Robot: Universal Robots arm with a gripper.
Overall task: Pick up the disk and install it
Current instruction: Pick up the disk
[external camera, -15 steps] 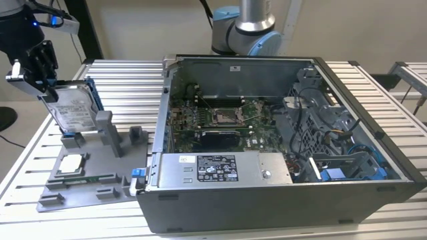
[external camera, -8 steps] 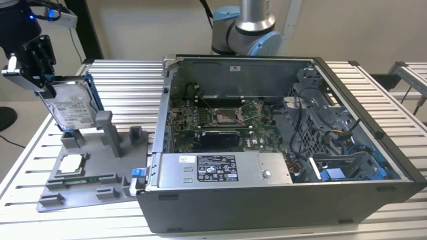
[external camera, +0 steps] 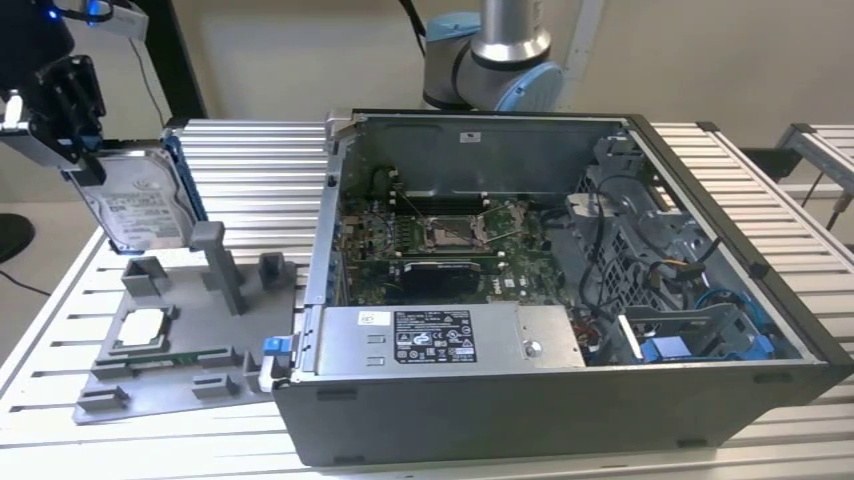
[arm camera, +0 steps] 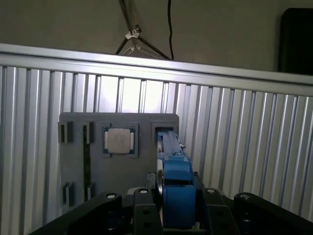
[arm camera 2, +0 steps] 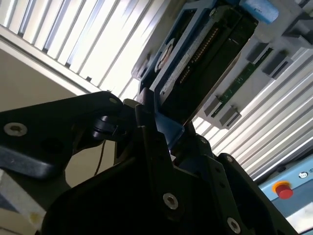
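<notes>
The pincer (external camera: 83, 168) is clamping the disk (external camera: 138, 205) upright above the grey holder plate (external camera: 174, 372), beside the open computer case (external camera: 534, 410), so pickup is looking done and installation is waiting.

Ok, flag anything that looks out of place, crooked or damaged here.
Nothing stands out. The disk hangs on edge, slightly tilted, clamped in the gripper above the grey holder tray. The square chip sits flat in its tray pocket, and the computer case lies open with no loose or spilled parts visible.

Plain beige wall (external camera: 294, 50), ribbed aluminium table (external camera: 254, 180), pale floor (external camera: 40, 212)
</notes>
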